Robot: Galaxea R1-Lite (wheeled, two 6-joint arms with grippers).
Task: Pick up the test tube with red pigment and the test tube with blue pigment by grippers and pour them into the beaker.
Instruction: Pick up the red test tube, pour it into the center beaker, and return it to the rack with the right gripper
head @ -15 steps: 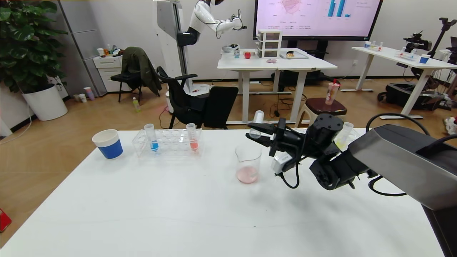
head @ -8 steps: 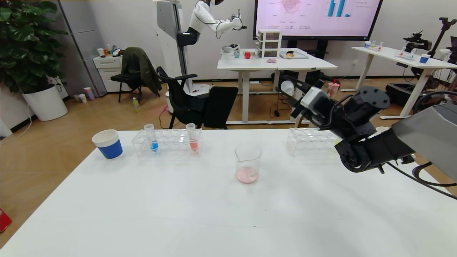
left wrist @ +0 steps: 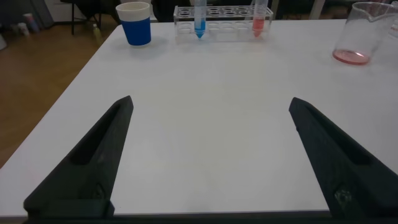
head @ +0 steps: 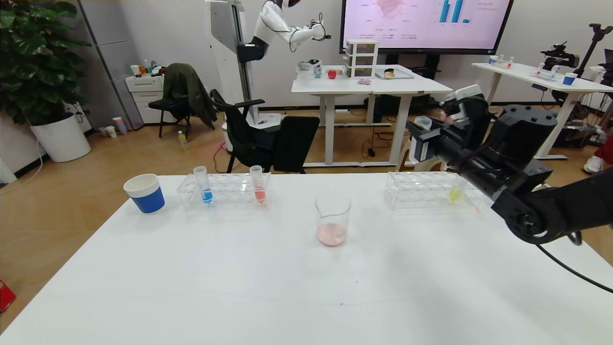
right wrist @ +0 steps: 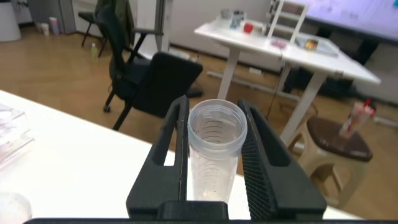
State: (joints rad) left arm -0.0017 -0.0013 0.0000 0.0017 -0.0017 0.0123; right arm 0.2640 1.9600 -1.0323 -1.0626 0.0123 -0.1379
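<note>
My right gripper (head: 423,127) is shut on the test tube with red pigment (head: 422,122), a clear tube with no liquid showing in it, held in the air above the right rack's near-left end. In the right wrist view the tube (right wrist: 214,146) sits mouth-up between both fingers (right wrist: 176,134). The beaker (head: 333,218) stands mid-table with pale pink liquid at its bottom. The test tube with blue pigment (head: 204,184) stands in the left rack (head: 230,196). My left gripper (left wrist: 210,102) hangs open and empty low over the near table, out of the head view.
A coral-red tube (head: 258,184) shares the left rack. The right rack (head: 416,194) holds a yellow-liquid tube (head: 456,191). A blue-and-white paper cup (head: 145,193) stands at the far left. In the left wrist view the cup (left wrist: 136,22), blue tube (left wrist: 199,15) and beaker (left wrist: 367,34) lie ahead.
My right arm has swung from over the beaker to the right and upward, carrying the tube and turning it from tipped to mouth-up over the right rack. The left gripper stays put.
</note>
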